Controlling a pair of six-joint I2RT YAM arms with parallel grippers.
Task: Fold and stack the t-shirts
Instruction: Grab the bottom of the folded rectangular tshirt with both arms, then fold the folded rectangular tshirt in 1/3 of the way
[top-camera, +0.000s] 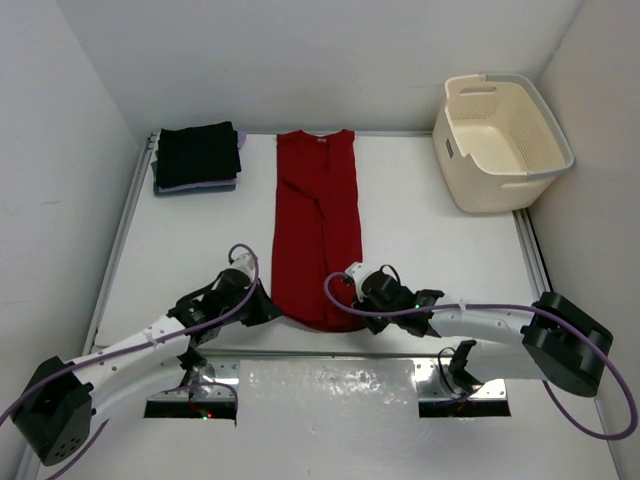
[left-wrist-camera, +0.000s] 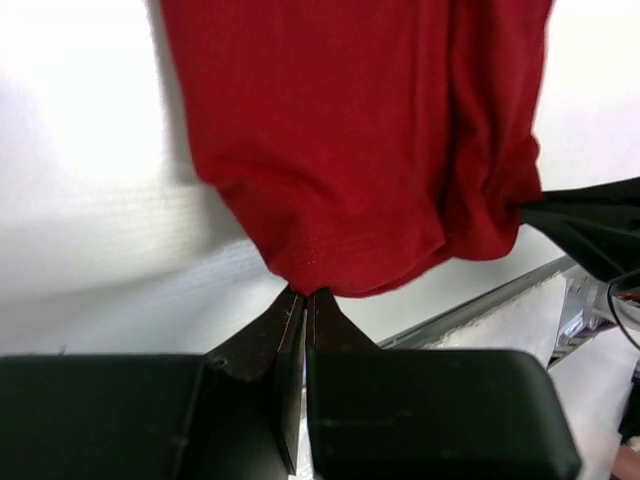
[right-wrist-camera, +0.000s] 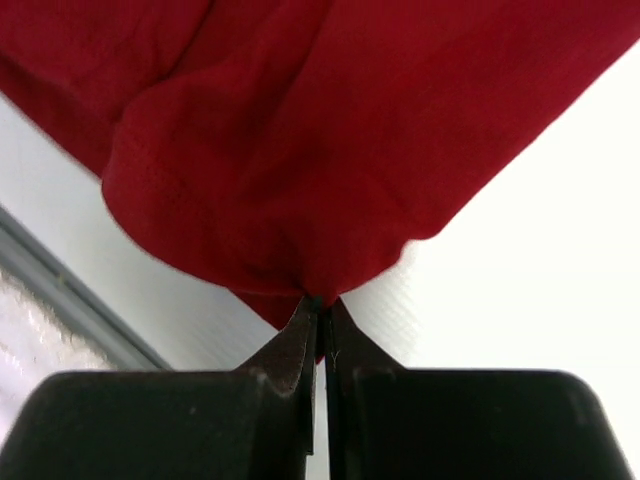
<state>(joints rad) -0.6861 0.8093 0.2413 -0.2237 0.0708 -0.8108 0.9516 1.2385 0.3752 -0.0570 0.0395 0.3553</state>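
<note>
Two tools are pinched shut on the near hem of the red shirt (top-camera: 317, 220), one at each corner.

From above, you see the left tool (top-camera: 272, 308) at the near-left corner and the right tool (top-camera: 345, 303) at the near-right one. The shirt lies lengthwise down the middle of the counter (top-camera: 200, 250), narrowed into a long strip with its collar at the far end. A folded stack (top-camera: 197, 158), black on top, sits at the far left, well apart from it. The basket (top-camera: 500, 140) stands at the far right.

On your left wrist view, the jaws are pressed together with only the very edge of the hem between their tips. That looks like a thin bite. Lift sharply or pull toward yourself and the cloth may slip out, dropping that corner.

On your right wrist view, the jaws are closed on just the tip of a gathered tuck of cloth, which looks like a shallow hold too. The hem bunches there, so the wrinkle could be carried into the fold and leave a crease.

Watch the pair together. If one tool rises or travels ahead of the other, the fold will likely land skewed. Lift too low and you may drag the whole strip along the counter instead of folding it.
</note>
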